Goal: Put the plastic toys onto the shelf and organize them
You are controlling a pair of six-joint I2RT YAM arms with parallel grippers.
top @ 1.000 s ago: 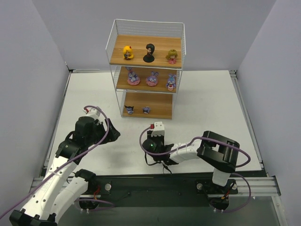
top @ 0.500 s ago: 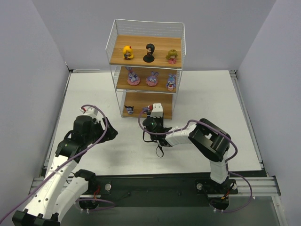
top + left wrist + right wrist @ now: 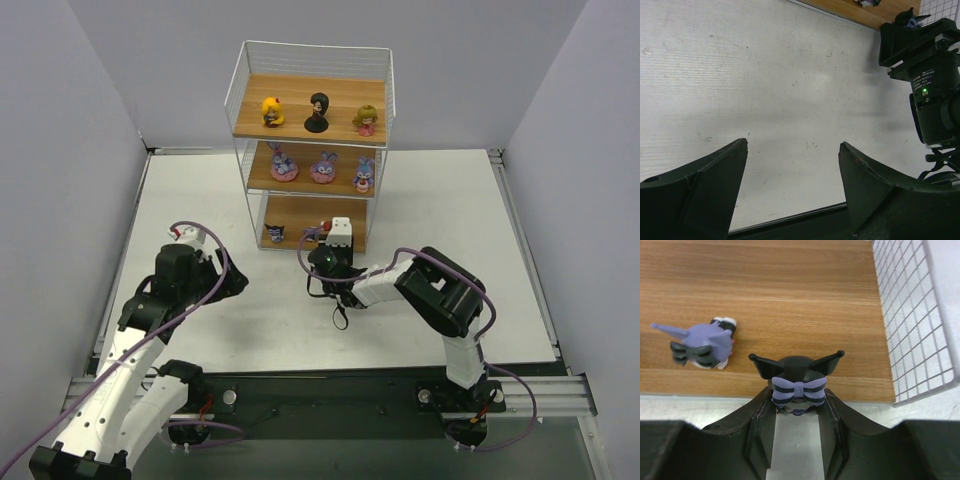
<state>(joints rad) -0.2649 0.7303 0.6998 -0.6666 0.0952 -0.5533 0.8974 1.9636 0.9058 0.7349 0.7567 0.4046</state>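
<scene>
While clamping dark figurine (image 3: 796, 371), right claw (image 3: 797, 401) hovers at shelf (image 3: 790, 290) edge.

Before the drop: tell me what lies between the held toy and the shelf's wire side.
Only bare wooden board between the black bow toy and the wire side, seen in the right wrist view.

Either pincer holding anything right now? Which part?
Right pincer grips the small black plastic figurine with a purple striped bow by its lower body, below the bow. Left pincer is open, empty.
</scene>
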